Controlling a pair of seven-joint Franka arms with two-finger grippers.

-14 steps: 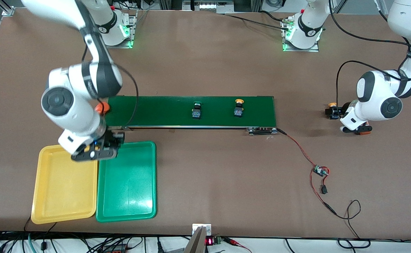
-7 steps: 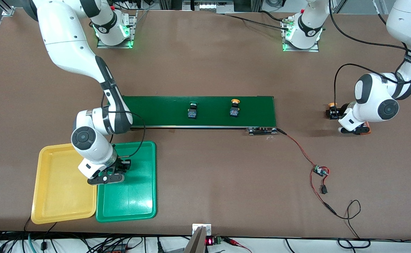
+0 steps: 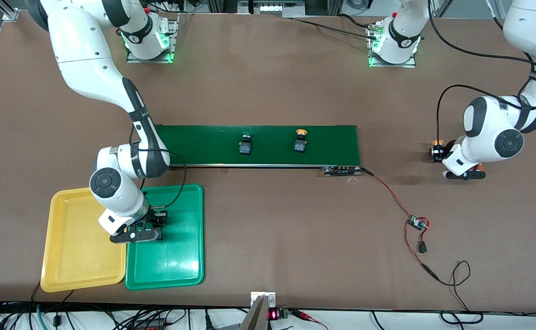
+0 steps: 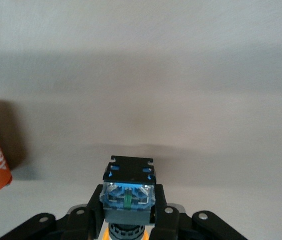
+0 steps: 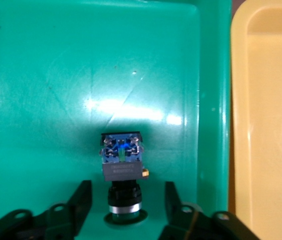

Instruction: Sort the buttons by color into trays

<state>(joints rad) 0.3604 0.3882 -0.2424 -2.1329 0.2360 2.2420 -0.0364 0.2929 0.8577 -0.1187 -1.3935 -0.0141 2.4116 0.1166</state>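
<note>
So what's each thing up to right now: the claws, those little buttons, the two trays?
Right claw: open, over the green tray, green button between its fingers.
Left claw: shut on yellow button, low at the left arm's end of the table.
Green button in tray: lying in the green tray.
Yellow tray: no button visible in it.
Green button on belt: untouched.
Yellow button on belt: untouched.
Held yellow button: gripped.
</note>
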